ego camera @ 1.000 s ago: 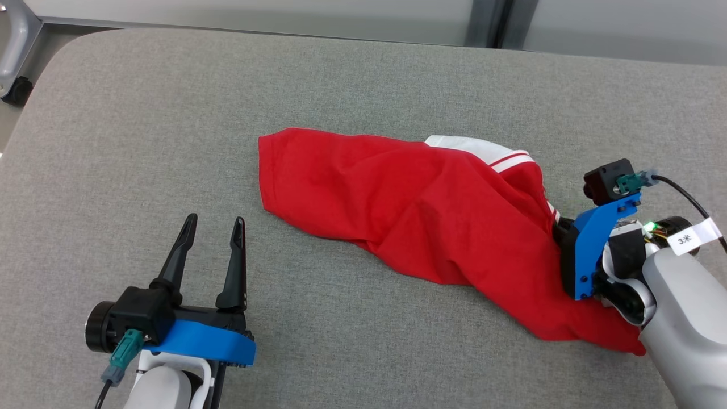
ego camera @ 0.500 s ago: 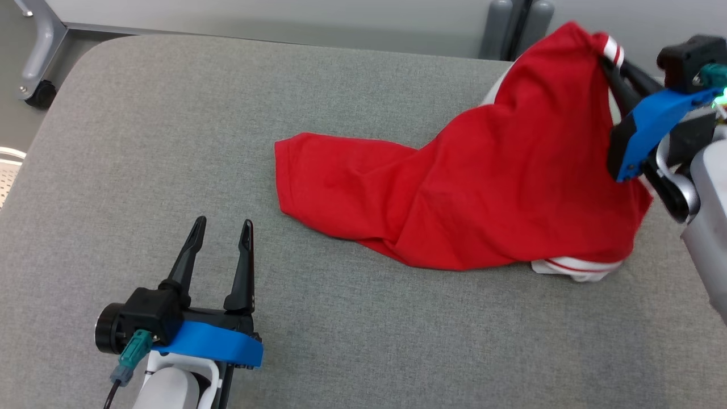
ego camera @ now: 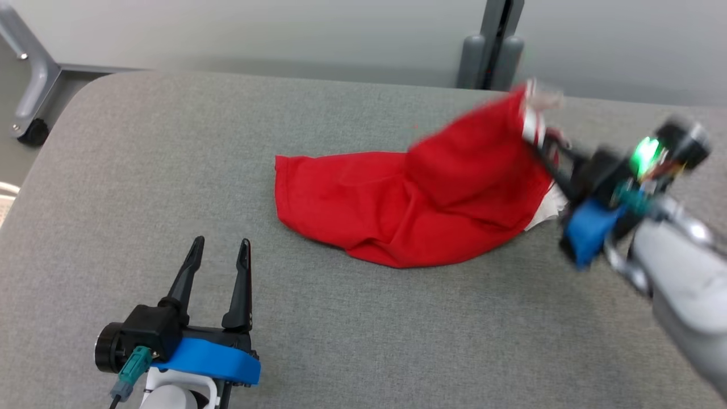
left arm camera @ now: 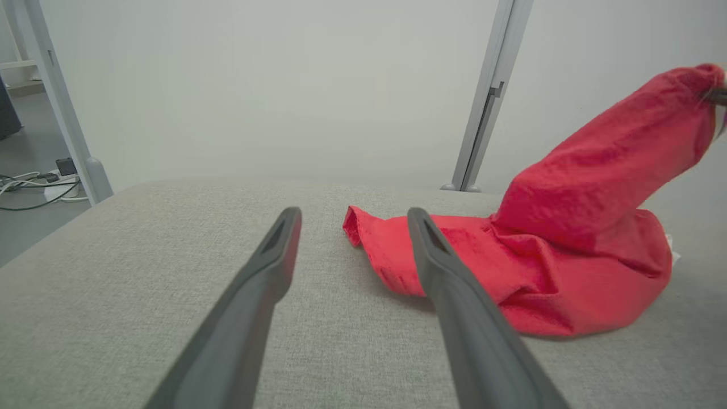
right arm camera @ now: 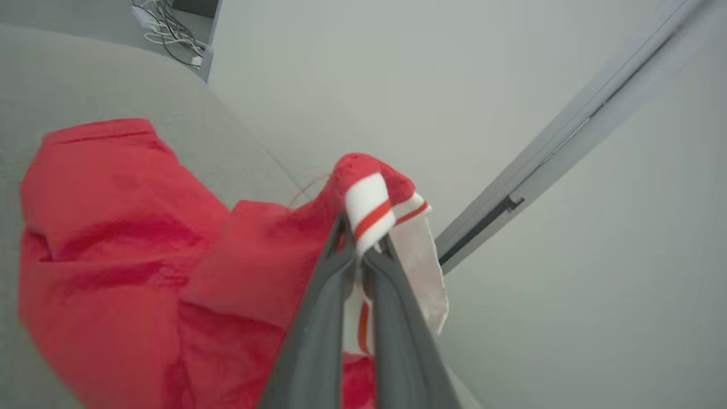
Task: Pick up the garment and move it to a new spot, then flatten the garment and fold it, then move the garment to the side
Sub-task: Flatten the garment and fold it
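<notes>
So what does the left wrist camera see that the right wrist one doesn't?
Left wrist view: the left claw, fingers spread wide with nothing between them, and a side-on look at the red garment rising from the table to its lifted end. Right wrist view: the right claw pinched shut on the garment's white, red-striped trim. Both: the garment, partly lifted and partly lying on the grey table, a pale wall, a grey post.

The head camera looks down on the red garment from the near side, with the grey counter all round it. The left wrist camera faces the garment from low over the counter, well apart. The right wrist camera sits close under its lifted end, so all three views share the garment.
</notes>
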Controlling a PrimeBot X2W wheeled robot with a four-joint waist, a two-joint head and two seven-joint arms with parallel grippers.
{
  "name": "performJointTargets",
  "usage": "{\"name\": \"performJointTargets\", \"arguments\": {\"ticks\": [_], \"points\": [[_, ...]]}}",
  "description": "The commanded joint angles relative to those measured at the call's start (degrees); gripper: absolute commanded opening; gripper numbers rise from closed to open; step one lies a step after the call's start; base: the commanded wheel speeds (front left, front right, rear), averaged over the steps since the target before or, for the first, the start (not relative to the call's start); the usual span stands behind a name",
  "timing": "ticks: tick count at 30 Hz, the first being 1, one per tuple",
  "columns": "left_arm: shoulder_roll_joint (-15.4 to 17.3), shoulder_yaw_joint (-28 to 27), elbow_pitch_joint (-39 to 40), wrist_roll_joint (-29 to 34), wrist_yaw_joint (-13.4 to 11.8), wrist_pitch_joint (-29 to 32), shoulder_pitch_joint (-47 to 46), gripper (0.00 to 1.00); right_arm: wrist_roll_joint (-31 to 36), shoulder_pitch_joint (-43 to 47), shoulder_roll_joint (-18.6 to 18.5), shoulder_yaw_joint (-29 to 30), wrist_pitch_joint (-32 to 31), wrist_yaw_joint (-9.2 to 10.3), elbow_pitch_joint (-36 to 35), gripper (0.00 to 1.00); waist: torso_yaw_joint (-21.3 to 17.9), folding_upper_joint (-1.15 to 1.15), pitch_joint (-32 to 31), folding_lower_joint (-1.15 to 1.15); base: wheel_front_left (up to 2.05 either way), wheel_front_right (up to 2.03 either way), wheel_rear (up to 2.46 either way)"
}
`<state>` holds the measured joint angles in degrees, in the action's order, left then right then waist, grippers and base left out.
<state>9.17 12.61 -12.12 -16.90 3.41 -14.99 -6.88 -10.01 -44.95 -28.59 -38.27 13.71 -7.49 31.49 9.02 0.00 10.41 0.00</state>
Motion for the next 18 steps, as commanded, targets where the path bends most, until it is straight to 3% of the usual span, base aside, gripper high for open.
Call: {"name": "performJointTargets", "arguments": {"ticks": [1, 4, 9, 15, 18], "points": [[0.18, 0.03, -0.05, -0.05, 0.22, -0.26, 0.41, 1.0, -2.16, 2.16, -1.31, -1.8, -0.9, 0.0, -1.17, 0.0, -0.68, 0.0, -0.82, 0.0, 0.0, 0.0, 0.0], [0.32, -0.27, -0.07, -0.23, -0.12, -0.25, 0.82, 1.0, -7.7, 8.87, -5.29, -7.31, -3.95, -0.01, -5.87, 0.0, -1.71, 0.0, -1.64, 0.0, 0.0, 0.0, 0.0], [0.79, -0.94, 0.28, -0.48, -0.35, -0.27, 1.7, 1.0, -14.39, 17.7, -11.59, -9.55, -9.25, -0.01, -15.37, 0.0, -3.55, 0.0, -2.19, 0.0, 0.0, 0.0, 0.0], [0.8, -1.11, 0.49, -0.67, -0.66, -0.27, 1.65, 1.0, -16.5, 28.97, -15.09, -5.07, -16.4, -0.01, -22.19, 0.0, -5.16, 0.0, -2.33, 0.0, 0.0, 0.0, 0.0], [0.9, -1.3, 0.51, -0.68, -0.73, -0.27, 1.64, 1.0, -17.8, 34.42, -14.53, -1.15, -19.46, -0.01, -22.11, 0.0, -5.84, 0.0, -2.37, 0.0, 0.0, 0.0, 0.0]]}}
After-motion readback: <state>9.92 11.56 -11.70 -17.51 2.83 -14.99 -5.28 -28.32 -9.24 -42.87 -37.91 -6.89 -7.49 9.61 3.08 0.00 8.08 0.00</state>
